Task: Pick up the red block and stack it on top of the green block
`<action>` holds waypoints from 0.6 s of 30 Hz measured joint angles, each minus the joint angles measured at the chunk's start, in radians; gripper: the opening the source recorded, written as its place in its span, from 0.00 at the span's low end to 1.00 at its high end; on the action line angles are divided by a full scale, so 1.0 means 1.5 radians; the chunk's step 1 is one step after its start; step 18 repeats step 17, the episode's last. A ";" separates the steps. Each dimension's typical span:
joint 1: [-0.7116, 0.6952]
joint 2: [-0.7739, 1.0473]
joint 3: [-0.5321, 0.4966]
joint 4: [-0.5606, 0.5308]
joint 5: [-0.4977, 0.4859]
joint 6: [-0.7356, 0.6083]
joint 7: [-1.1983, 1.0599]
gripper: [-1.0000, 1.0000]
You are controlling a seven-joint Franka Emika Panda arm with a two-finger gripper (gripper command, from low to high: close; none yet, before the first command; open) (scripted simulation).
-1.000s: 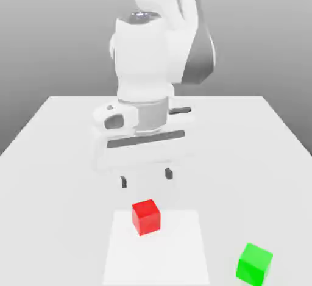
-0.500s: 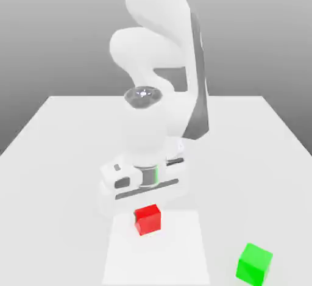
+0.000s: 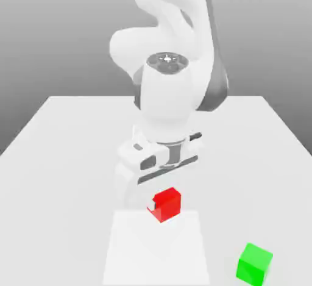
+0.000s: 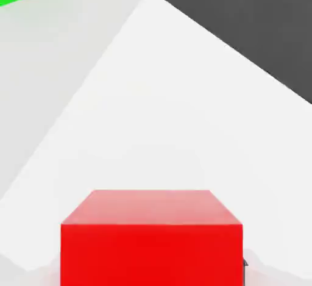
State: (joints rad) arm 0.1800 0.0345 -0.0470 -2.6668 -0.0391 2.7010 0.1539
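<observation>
Red cube raised in grip

I find the end effector closed on the red cube, its fingers parted only by the cube's width. Since the earlier frame, the cube has risen and shifted toward the exterior view's right; the arm has risen with it. The green cube is unchanged, on the table near the exterior view's right, well apart from the red one. Both cubes are plain, flat-faced and sharp-edged. The white rectangular patch is smooth and flat.
</observation>
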 joint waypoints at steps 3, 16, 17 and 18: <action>0.040 0.035 0.029 0.072 0.003 -0.037 -0.064 0.00; 0.086 0.190 0.080 0.191 -0.009 -0.002 -0.152 1.00; 0.086 0.190 0.080 0.191 -0.009 -0.002 -0.152 1.00; 0.086 0.190 0.080 0.191 -0.009 -0.002 -0.152 1.00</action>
